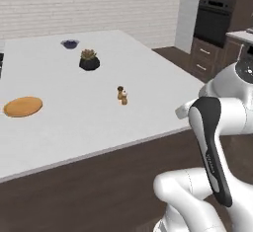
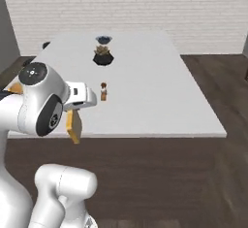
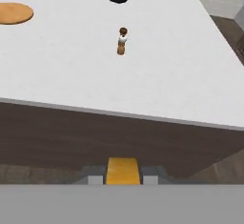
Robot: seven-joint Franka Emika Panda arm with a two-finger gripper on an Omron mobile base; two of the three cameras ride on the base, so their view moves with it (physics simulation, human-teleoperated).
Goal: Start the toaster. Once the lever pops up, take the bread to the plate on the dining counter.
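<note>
Currently my pincer (image 3: pixel 123 174) is clenched on the bread (image 3: pixel 123 169), whose yellow-orange edge sits between the two finger tips in the hand view. From the right base view, the bread (image 2: pixel 74 126) hangs below my wrist, short of the near edge of the dining counter (image 2: pixel 145 96). On the left base view, the plate (image 1: pixel 22 106) lies at the counter's left, well apart from two small shakers (image 1: pixel 122 95) and a black plant pot (image 1: pixel 89 60).
</note>
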